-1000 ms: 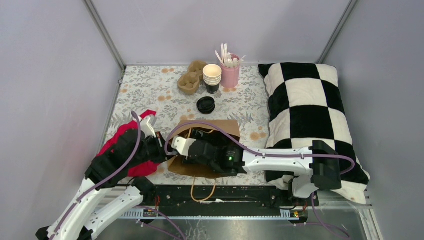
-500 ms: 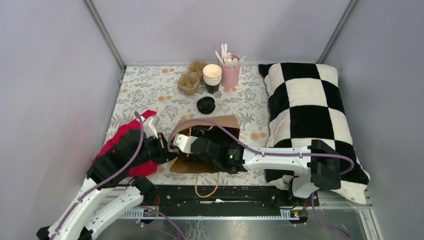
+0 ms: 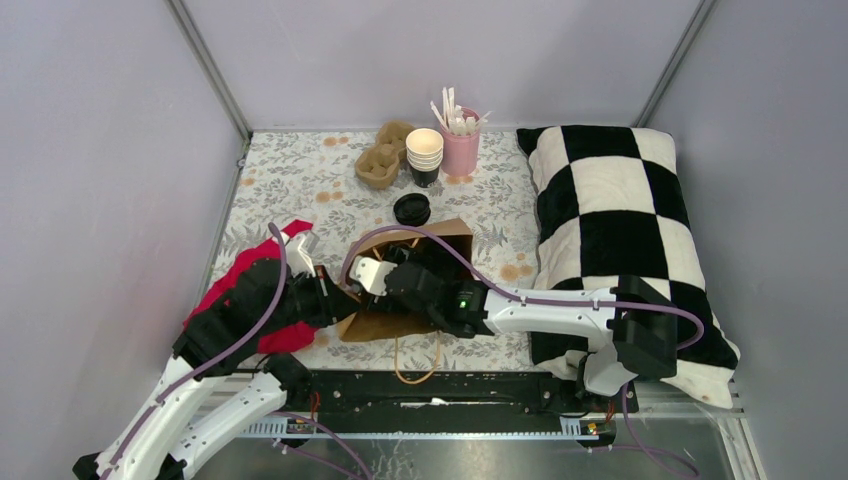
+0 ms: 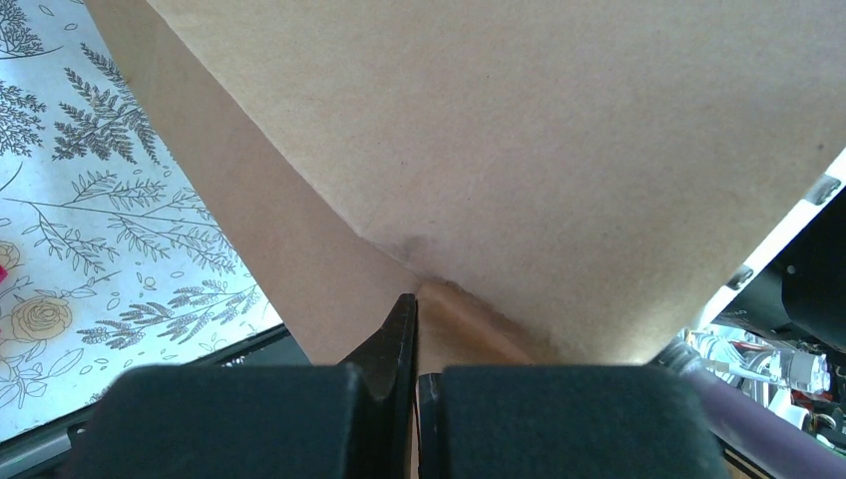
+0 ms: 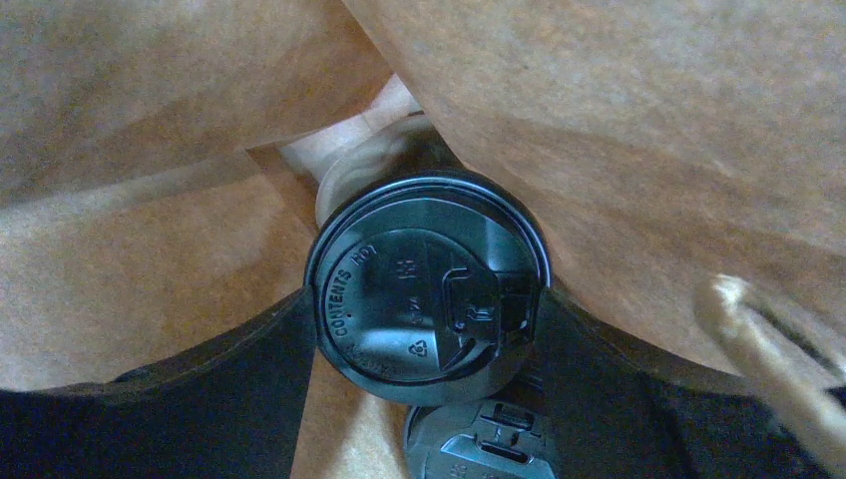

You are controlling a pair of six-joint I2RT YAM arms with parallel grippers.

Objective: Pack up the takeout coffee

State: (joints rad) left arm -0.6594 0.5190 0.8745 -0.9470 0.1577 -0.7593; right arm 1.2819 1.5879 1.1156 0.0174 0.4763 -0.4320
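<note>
Right wrist: right gripper (image 5: 429, 324) grips black lidded paper cup (image 5: 424, 284) in brown paper bag (image 5: 638, 120); left gripper (image 4: 414, 319) pinches bag, prob. steadying it.

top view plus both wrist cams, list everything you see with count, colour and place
takeout coffee: one, black lid, inside the bag
another lid: one, dark, below it; what is under it is hidden
paper bag: one, brown, near centre
loose lids: low stack, black, behind the bag
lidless cups: nested stack, black outside, cream inside, far edge
holder: one, pink, holding white sticks, right of the cups
cup carrier: brown, left of the cups, count unclear
pillow: one, black and white checks, right side
cloth: one, red, under the left arm
tablecloth: one, floral
left gripper: shut on the bag's edge
right gripper: shut on the coffee
</note>
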